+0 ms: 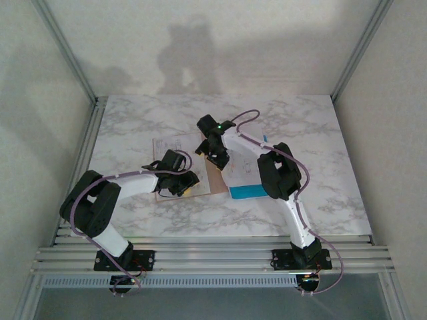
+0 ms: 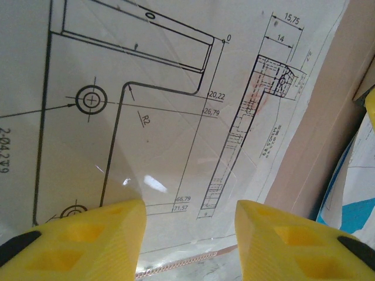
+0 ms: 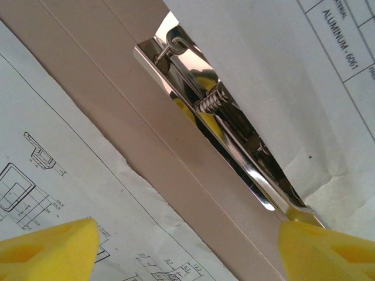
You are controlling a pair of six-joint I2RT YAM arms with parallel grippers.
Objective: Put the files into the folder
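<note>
A flat pinkish-brown card folder (image 1: 215, 179) is seen lying open near the middle of a white marble-patterned table (image 1: 320, 147), which is bounded by plain white walls and an aluminium rail frame (image 1: 213, 257) at the near edge. The files are spread across the folder. One white paper sheet printed with black technical drawings (image 1: 168, 148) lies over its left half. A second white sheet with a bright blue band (image 1: 245, 192) lies over its right half. Only a narrow brown strip is left bare between them.

The left gripper (image 1: 181, 181) is held low over the left sheet. In the left wrist view its two yellow fingers (image 2: 88, 234) are parted with nothing clamped between them. Whether they touch the drawing sheet (image 2: 146, 146) cannot be told.

The right gripper (image 1: 215, 155) is poised above the folder's spine (image 3: 117, 105). Its yellow fingers (image 3: 47, 249) are spread wide, with nothing gripped. Between them one shiny metal spring clip (image 3: 222, 123) is seen fixed beside the spine. The clip is partly overlapped by the white sheet (image 3: 281, 76) on one side.

The right-hand sheet is partly hidden by the right arm's white forearm (image 1: 277, 173).

Counted: two arms, one folder, one clip, two printed sheets that can be told apart, one blue band.
</note>
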